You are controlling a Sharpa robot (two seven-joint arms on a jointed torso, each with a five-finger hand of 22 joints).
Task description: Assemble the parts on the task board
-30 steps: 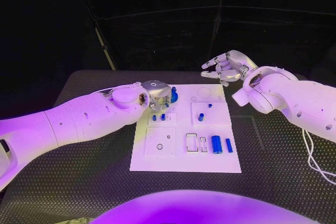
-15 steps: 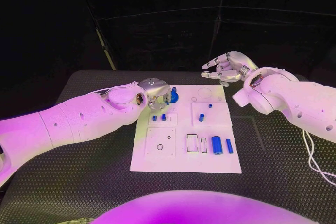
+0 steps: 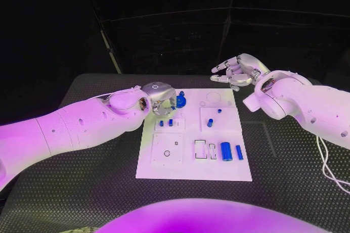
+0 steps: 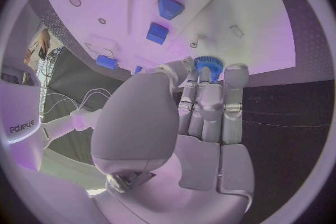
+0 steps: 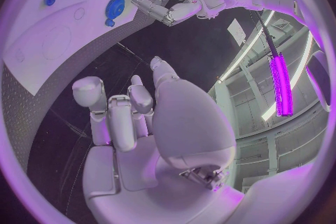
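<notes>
At the far-left corner of the task board (image 3: 193,168), head view: left hand (image 3: 163,98) sits just left of a blue gear (image 3: 180,99), fingertips pinching a small blue part. Contact is partly hidden from this angle. Right hand (image 3: 237,71) hovers off the board's far-right corner, fingers spread, carrying nothing. Other blue parts sit well apart: two small pegs (image 3: 165,123), a peg (image 3: 209,122) mid-board, a large cylinder (image 3: 226,150) and a thin bar (image 3: 238,151) near the front.

Left wrist view: fingertips (image 4: 209,74) bunch in front of the toothed blue gear (image 4: 208,64), which stands at the board edge. Looks like a pinch, but the small part is hidden here. Two blue blocks (image 4: 163,18) lie further along the board.

Right wrist view: right hand (image 5: 136,123) loose, fingers apart, nothing between them. Gear (image 5: 115,7) is a flat toothed disc just beside the left hand (image 5: 168,7).

Risks, my read: the small part gives little purchase, so it may slip or tilt if lifted; a cocked part could jam when fitted. Board edge is close, so a dropped part could roll off onto the table.
</notes>
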